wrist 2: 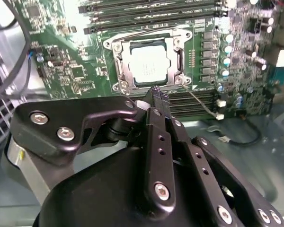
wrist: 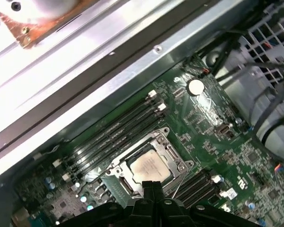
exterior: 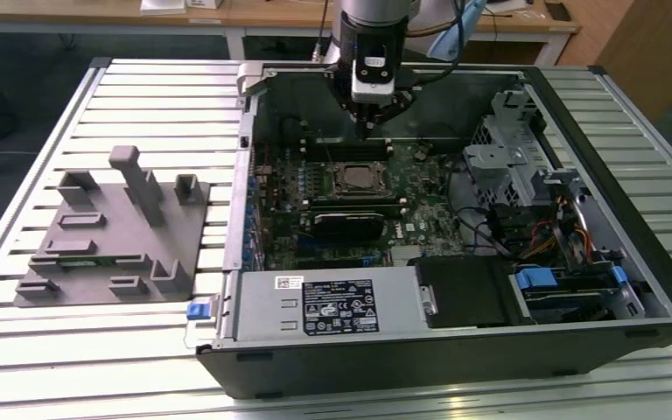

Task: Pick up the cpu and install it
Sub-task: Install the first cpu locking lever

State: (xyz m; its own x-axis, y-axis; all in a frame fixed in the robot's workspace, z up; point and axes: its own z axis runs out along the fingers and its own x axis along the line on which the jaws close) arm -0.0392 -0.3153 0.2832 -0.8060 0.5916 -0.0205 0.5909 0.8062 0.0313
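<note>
The cpu [wrist 2: 149, 66] is a pale silver square lying flat inside the metal socket frame [wrist 2: 117, 64] on the green motherboard [wrist 2: 71, 71]. In the first wrist view the cpu [wrist: 150, 168] sits just beyond the fingertips. In the exterior view the cpu [exterior: 356, 176] lies left of centre, toward the back of the open computer case. My gripper [exterior: 367, 129] hangs above and slightly behind the socket. Its black fingers are pressed together with nothing between them, as the gripper [wrist 2: 157, 92] shows in the second wrist view and the gripper [wrist: 151, 186] in the first wrist view.
A grey fixture [exterior: 108, 236] rests on the slatted table at the exterior view's left. Inside the case, a white-labelled metal box [exterior: 330, 302] sits at the front and a drive cage with cables [exterior: 517, 166] at the right. Memory slots [wrist: 113, 137] flank the socket. Case walls [exterior: 248, 157] ring the board.
</note>
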